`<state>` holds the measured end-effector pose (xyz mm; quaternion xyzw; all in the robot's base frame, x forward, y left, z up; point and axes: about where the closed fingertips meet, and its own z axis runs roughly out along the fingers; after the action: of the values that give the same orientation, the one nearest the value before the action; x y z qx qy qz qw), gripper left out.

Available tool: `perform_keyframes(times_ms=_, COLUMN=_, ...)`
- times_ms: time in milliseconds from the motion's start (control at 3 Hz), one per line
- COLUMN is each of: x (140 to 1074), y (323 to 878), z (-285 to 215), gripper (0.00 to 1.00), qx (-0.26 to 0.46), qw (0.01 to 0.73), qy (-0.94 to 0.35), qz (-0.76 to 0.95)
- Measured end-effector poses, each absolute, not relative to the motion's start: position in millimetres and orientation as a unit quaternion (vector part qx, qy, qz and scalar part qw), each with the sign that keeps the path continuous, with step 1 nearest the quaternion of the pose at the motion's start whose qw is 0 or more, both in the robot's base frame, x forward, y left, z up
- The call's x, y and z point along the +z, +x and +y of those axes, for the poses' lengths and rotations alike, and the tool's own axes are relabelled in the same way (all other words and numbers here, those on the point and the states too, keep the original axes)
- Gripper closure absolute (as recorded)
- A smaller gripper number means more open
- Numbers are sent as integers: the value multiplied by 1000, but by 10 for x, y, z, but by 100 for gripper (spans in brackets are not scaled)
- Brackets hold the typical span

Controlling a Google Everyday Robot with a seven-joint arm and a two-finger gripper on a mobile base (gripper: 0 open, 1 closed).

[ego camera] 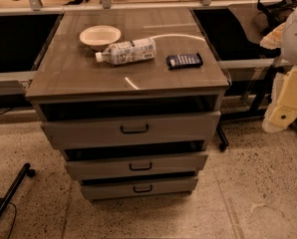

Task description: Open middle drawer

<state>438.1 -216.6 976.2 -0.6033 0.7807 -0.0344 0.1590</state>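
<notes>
A grey-brown wood-grain cabinet has three drawers stacked in its front. The middle drawer (98, 168) has a front of medium height and a small dark bar handle (140, 166). It stands out a little, with a dark gap above it. The top drawer (88, 131) has the tallest front and the bottom drawer (103, 189) the shortest. Both of these also stand out a little. My gripper (284, 114) hangs at the end of the white and pale yellow arm at the right edge. It is well to the right of the cabinet, higher than the cabinet top, and touches nothing.
On the cabinet top (69, 68) are a white bowl (100, 36), a plastic bottle lying on its side (124, 51) and a dark blue packet (184, 60). A dark chair leg (9, 193) reaches in at the lower left. A desk frame with a caster (222, 145) stands right of the cabinet.
</notes>
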Motion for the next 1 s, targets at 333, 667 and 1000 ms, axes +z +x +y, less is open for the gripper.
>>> perform_keyframes(times_ms=333, x=9762, y=4381, z=-2166, gripper=0, qx=-34, qw=159, qy=-603, qz=781)
perform_keyframes(times_ms=667, x=9519, y=4351, z=-2063, gripper=0, qx=-16, qw=153, qy=-620, qz=769)
perform_keyframes(times_ms=1000, x=8800, y=4229, z=-1772, gripper=0, qx=48, qw=156, qy=-649, qz=743)
